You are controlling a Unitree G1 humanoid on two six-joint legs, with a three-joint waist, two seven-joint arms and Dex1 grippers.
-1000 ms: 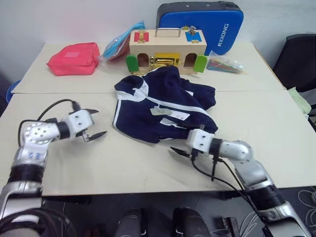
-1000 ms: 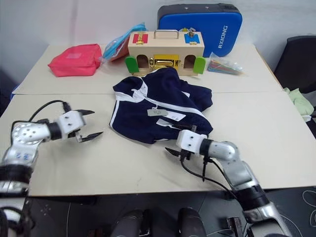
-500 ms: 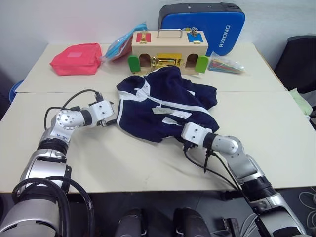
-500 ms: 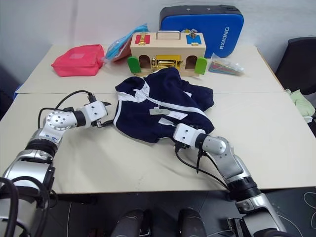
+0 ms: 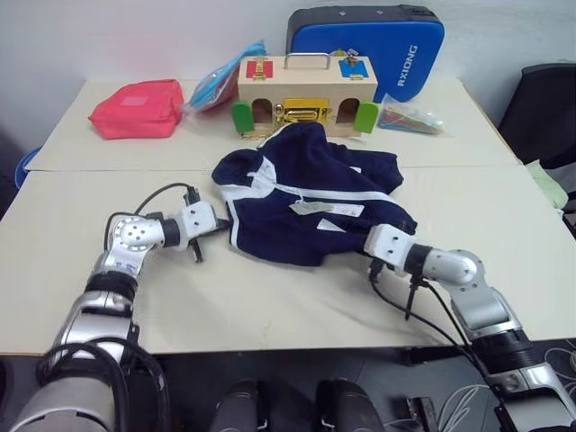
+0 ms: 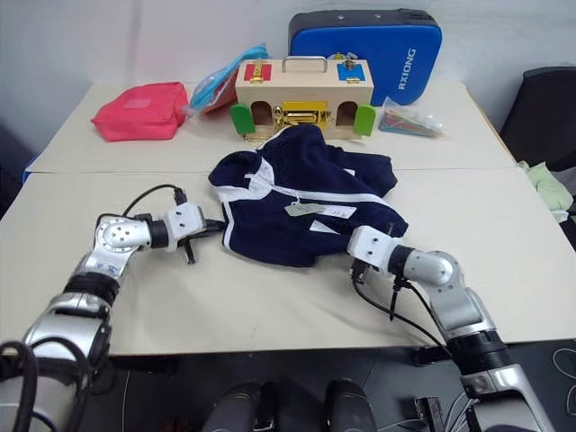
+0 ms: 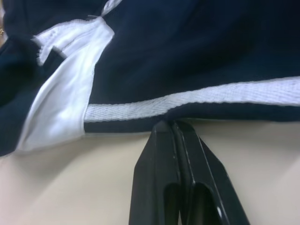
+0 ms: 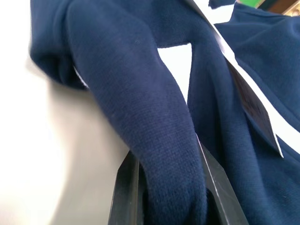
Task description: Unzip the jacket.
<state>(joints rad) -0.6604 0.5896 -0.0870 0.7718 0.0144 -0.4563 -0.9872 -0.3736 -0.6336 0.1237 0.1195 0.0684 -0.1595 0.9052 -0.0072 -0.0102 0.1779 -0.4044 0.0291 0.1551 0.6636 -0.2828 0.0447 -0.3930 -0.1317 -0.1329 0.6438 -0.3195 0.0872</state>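
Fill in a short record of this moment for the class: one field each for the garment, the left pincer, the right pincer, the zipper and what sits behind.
garment: navy jacket crumpled on the table, hang tags on top
left pincer: left pincer shut, tips at the jacket's white-piped hem; whether it pinches fabric cannot be told
right pincer: right pincer shut on a thick fold of the jacket
zipper: white zipper line runs across the front; the slider cannot be made out
behind: wooden latch box, pink pouch, blue case
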